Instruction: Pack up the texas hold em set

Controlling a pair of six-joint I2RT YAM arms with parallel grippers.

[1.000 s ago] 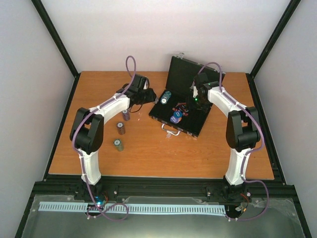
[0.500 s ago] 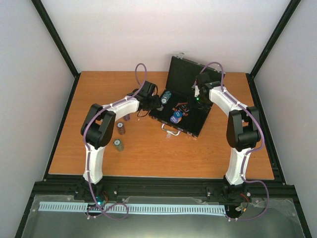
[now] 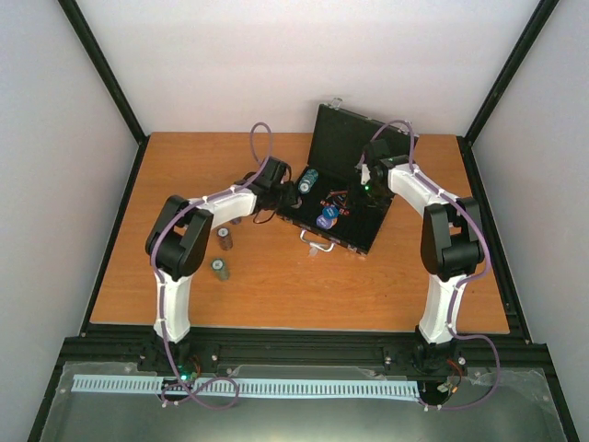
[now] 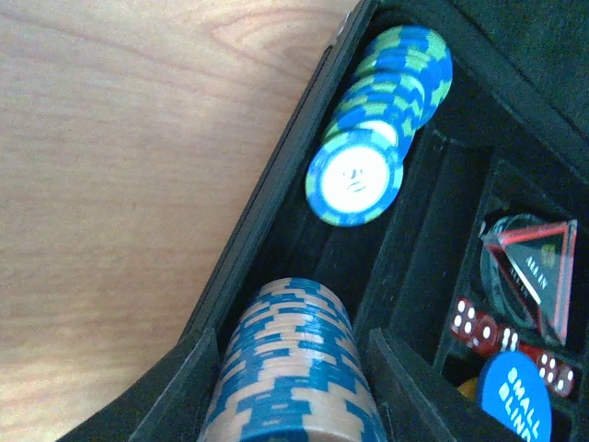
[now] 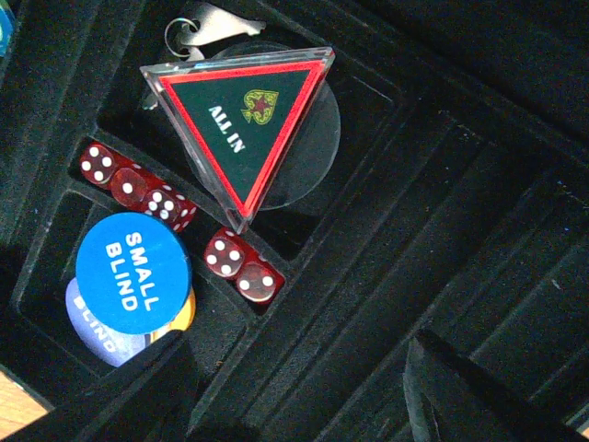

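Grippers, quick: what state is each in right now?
Left gripper: closed on the tan-and-blue chip stack.
Right gripper: open, holding nothing.

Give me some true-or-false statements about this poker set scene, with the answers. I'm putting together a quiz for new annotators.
1. The case stands open. True.
2. The left gripper is empty. False: it grips a tan and blue chip stack.
3. The blue disc reads BIG BLIND. False: it reads SMALL BLIND.
4. A blue and green chip stack lies in a slot of the case. True.
5. Every chip stack is in the case. False: three chip stacks stand on the table.
6. The right gripper is open over the case, holding nothing. True.
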